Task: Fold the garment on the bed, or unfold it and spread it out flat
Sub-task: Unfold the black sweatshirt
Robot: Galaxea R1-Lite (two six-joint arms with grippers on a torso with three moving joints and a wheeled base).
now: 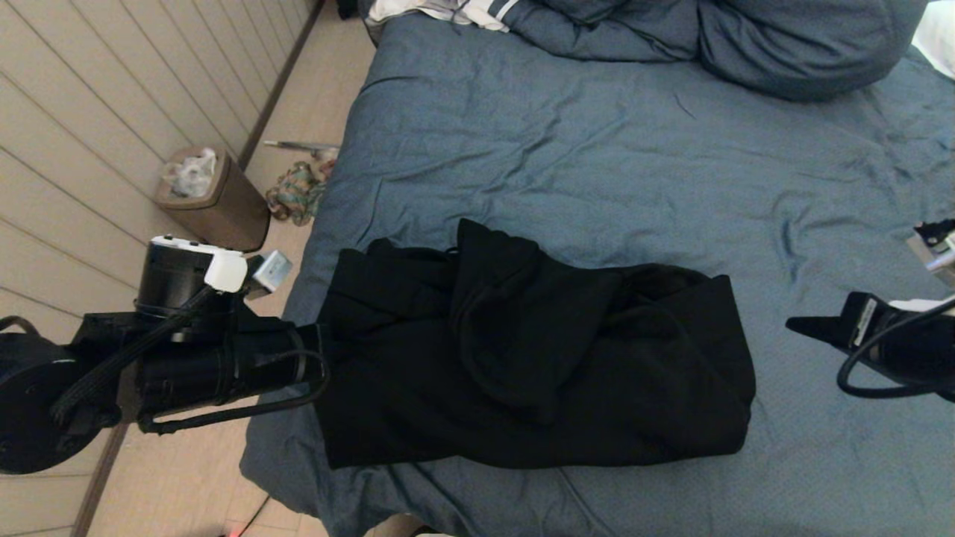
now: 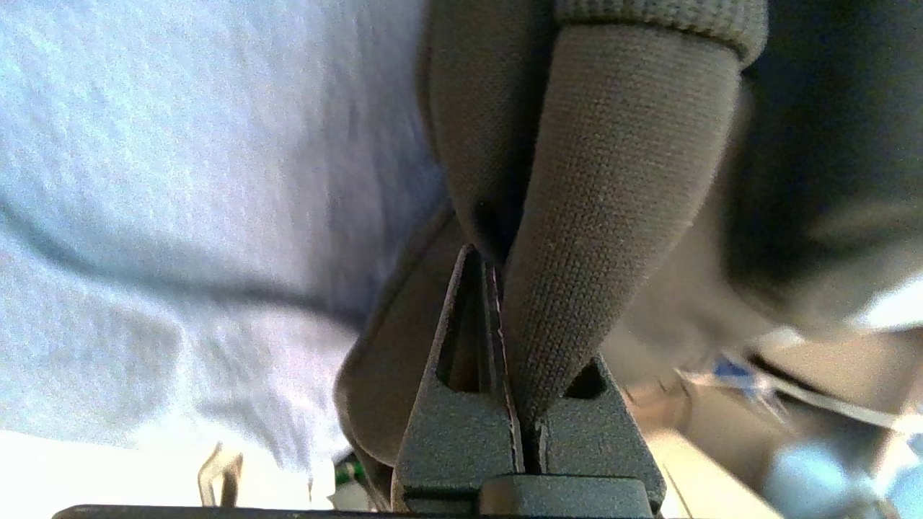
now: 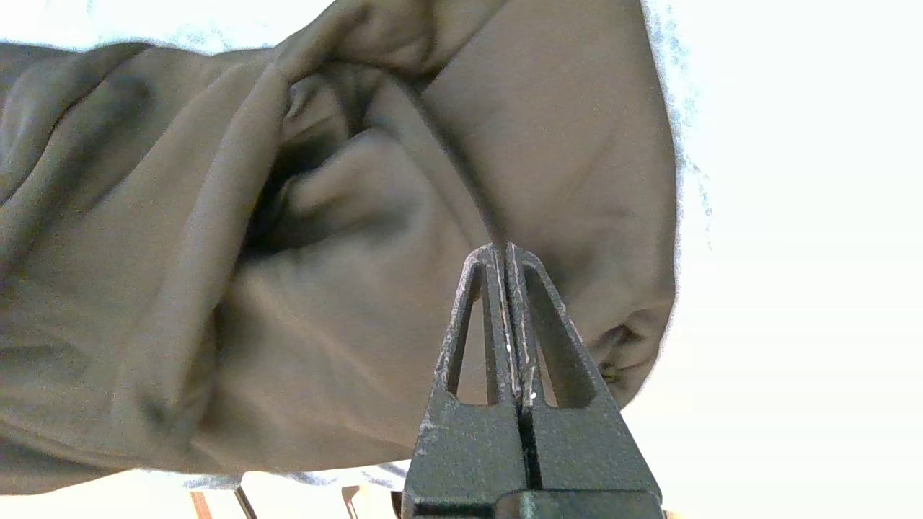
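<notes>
Both tools—L tool (image 2: 508,288) on garment (image 1: 522,350).

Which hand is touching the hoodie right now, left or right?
Left hand: touching; the left wrist view shows hoodie fabric pinched between its fingers. Right hand: apart; the head view shows bare bed between it and the hoodie.

Black arms (image 1: 186,358) (looped cables); white caps

My head camera looks down on the bed (image 1: 597,149) from high up. Each wrist camera sits very close behind its fingers, low over the duvet. All three views share the garment (image 1: 537,350), which fills only part of both wrist views.
</notes>
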